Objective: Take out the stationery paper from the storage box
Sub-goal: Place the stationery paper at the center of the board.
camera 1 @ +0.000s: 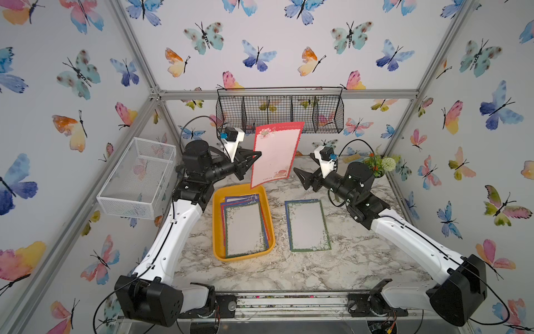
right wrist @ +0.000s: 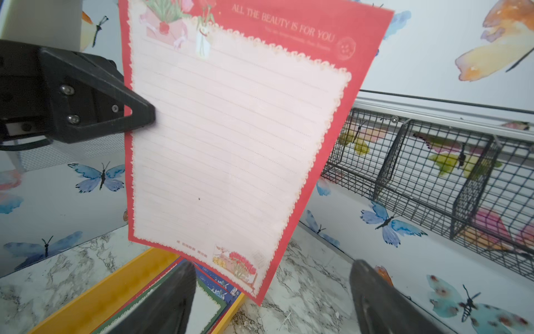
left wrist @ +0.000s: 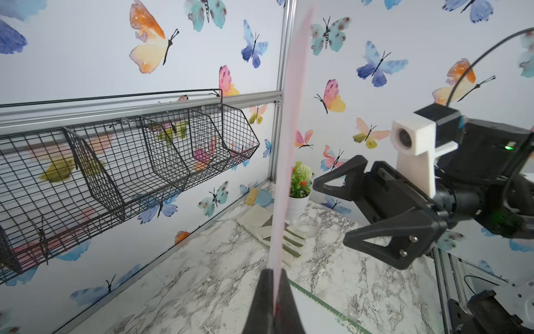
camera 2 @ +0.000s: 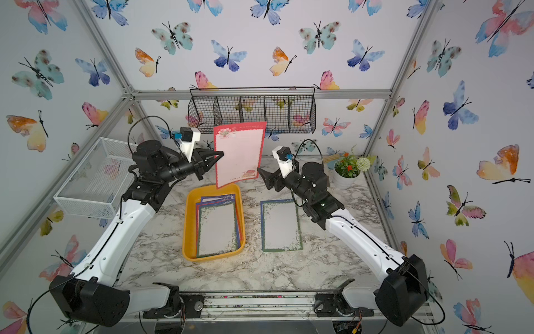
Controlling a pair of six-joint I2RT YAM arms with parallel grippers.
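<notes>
- L gripper (camera 1: 258, 155) clamped on red-border sheet (camera 1: 276, 153), upright above storage box (camera 1: 217, 231)
- R gripper (camera 1: 299, 176) wide open, just beside sheet
- green-border sheet (camera 1: 307, 225) flat mid tabletop (camera 1: 289, 269)

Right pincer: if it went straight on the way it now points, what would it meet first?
Probably the red-bordered sheet hanging from the shut left pincer: the open right pincer aims at its lower free edge. Depth is unclear, so it might pass just underneath.

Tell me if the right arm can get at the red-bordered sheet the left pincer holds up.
Probably yes: the right pincer stands open beside the red-bordered sheet, nothing between them; the left pincer grips the opposite edge.
</notes>
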